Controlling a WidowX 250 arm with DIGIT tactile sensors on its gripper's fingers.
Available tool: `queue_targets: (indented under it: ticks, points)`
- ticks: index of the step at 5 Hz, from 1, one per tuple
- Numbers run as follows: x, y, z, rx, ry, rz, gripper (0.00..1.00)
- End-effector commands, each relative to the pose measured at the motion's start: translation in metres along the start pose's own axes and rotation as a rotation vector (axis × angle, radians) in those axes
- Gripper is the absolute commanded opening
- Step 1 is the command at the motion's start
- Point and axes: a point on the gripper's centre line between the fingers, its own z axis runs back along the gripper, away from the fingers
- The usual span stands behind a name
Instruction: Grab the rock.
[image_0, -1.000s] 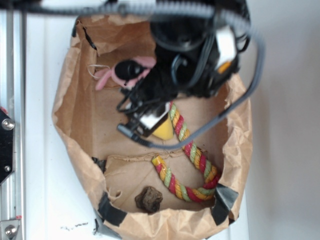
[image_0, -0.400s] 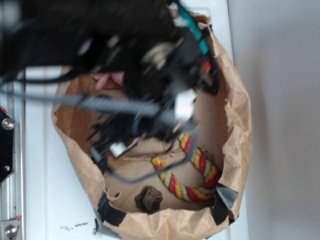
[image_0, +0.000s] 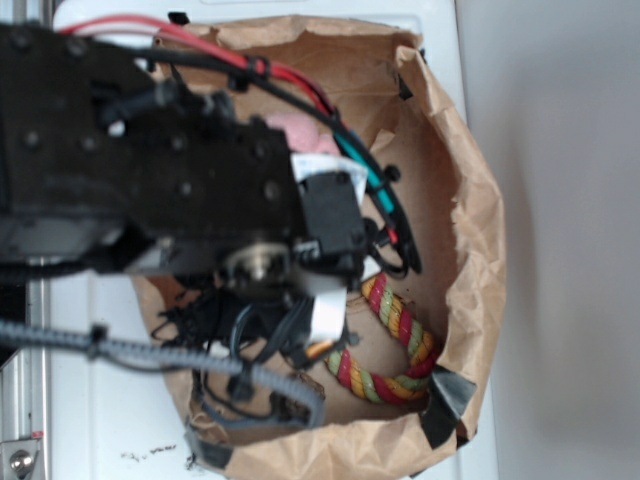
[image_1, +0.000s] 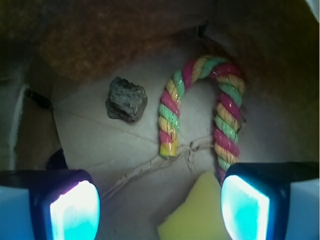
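Note:
The rock (image_1: 126, 99) is a small dark, rough lump lying on the bag's paper floor, seen in the wrist view ahead of me and left of centre. My gripper (image_1: 160, 207) stands open, its two glowing pads (image_1: 75, 210) wide apart at the bottom of that view, nothing between them but bare floor and a corner of the yellow sponge (image_1: 197, 215). The rock lies well beyond the fingertips, untouched. In the exterior view my black arm (image_0: 170, 190) covers the rock only partly.
A red, yellow and green rope (image_1: 220, 107) curls in an arch right of the rock, also seen as the rope (image_0: 400, 340). Brown paper bag walls (image_0: 470, 230) ring everything closely. A pink toy (image_0: 300, 130) peeks out behind the arm.
My arm has swung down and toward the bag's near end, now covering the sponge and part of the rock in the exterior view, where a second ago the rock showed clearly.

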Motion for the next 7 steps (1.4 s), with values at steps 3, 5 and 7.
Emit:
queue_targets:
  ticks: [3,5,7]
  points:
    - [0.030,-0.024,-0.019,-0.135,-0.073,-0.150,1.00]
    - [0.027,-0.023,-0.016,-0.213,-0.153,-0.188,1.00]
    - [0.033,0.014,-0.018,-0.147,-0.200,-0.148,1.00]
